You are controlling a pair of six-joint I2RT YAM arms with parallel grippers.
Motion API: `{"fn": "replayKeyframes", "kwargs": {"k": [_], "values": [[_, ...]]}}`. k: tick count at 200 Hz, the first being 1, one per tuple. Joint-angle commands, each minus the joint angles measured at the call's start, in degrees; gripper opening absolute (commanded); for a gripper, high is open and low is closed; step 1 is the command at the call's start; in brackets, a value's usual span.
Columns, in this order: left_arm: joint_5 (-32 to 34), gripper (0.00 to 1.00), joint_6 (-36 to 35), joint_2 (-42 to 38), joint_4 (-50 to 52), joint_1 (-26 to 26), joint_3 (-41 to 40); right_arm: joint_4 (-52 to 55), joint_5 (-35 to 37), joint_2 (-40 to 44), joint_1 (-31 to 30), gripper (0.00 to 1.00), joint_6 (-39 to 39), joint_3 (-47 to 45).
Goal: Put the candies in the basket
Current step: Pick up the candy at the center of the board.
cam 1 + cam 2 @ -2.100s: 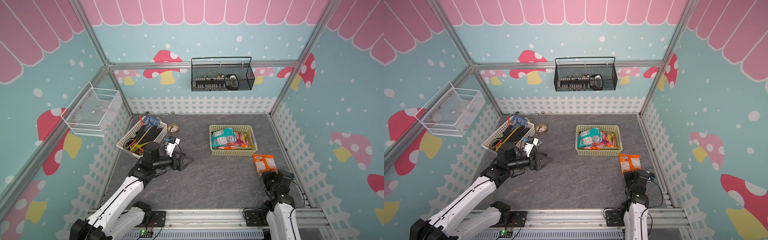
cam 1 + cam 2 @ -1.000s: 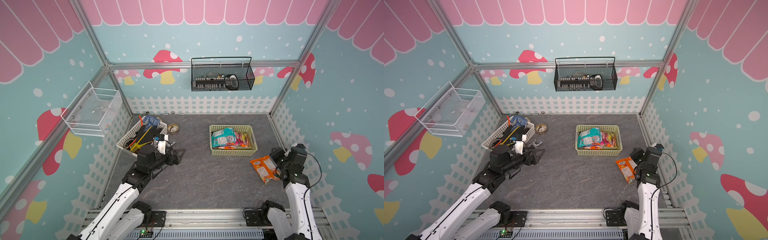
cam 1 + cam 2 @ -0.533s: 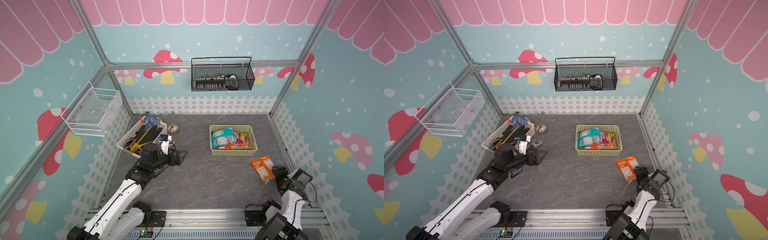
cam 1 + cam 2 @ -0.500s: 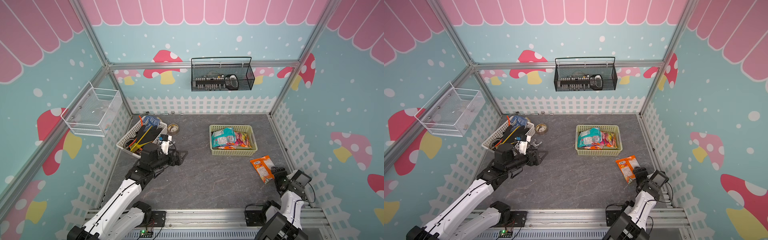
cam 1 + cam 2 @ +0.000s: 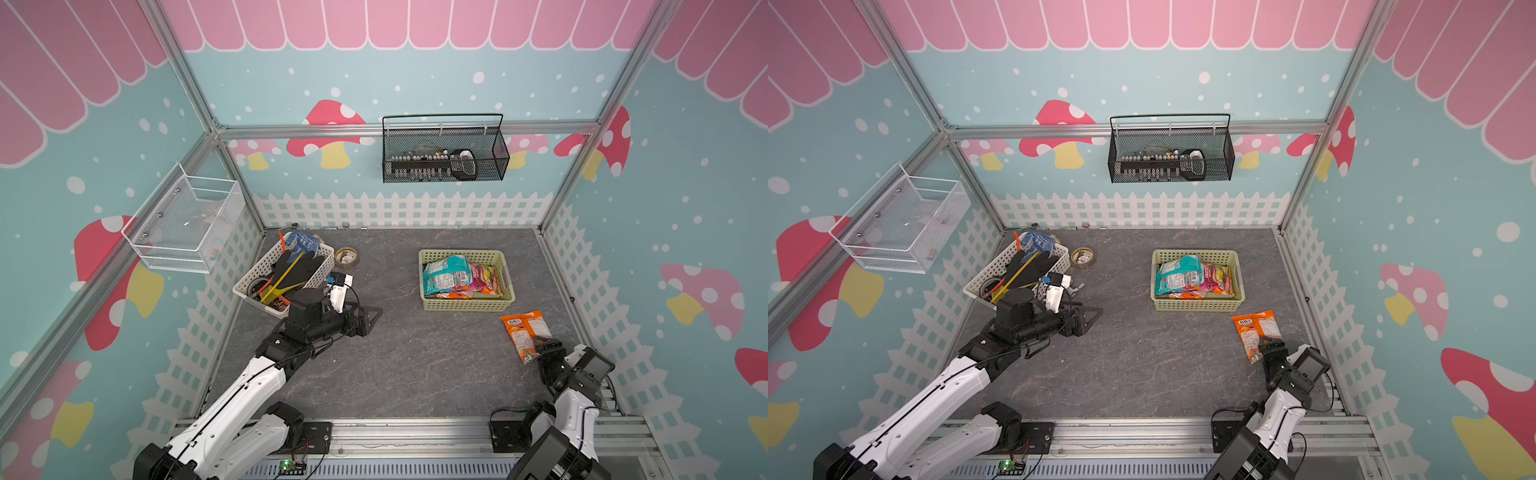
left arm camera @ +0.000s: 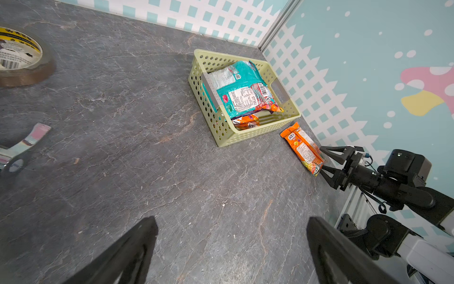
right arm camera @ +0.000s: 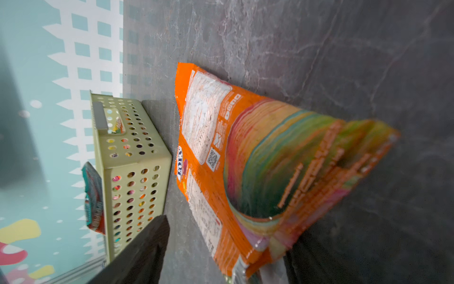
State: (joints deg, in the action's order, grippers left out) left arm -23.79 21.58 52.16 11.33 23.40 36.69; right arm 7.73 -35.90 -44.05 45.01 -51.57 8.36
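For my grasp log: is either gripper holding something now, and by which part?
Nothing is held. The right gripper stands open around the near end of the orange FOX'S candy bag, not clamped on it. The left gripper is open and empty.

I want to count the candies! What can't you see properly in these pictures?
Bags under the teal bag in the basket: both top views, covered, uncountable.
Orange bag, near end: right wrist view, blurred.
Black wire basket, contents: both top views, too small.
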Motion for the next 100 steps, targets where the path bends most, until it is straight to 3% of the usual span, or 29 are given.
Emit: {"fn": "replayKeyframes", "kwargs": {"k": [1, 44, 100], "values": [[0.41, 0.99, -1.52, 0.31, 0.79, 0.24, 1.46, 1.67, -3.62, 0.10, 0.16, 0.68, -0.28, -0.86], [0.46, 0.99, -1.53, 0.52, 0.68, 0.20, 1.46, -1.45, -5.31, 1.89, 0.14, 0.41, -2.12, -5.46], [0.50, 0.99, -1.50, 0.35, 0.78, 0.24, 1.46, -1.58, -3.06, 2.99, 0.16, 0.24, -0.66, -4.74]]}}
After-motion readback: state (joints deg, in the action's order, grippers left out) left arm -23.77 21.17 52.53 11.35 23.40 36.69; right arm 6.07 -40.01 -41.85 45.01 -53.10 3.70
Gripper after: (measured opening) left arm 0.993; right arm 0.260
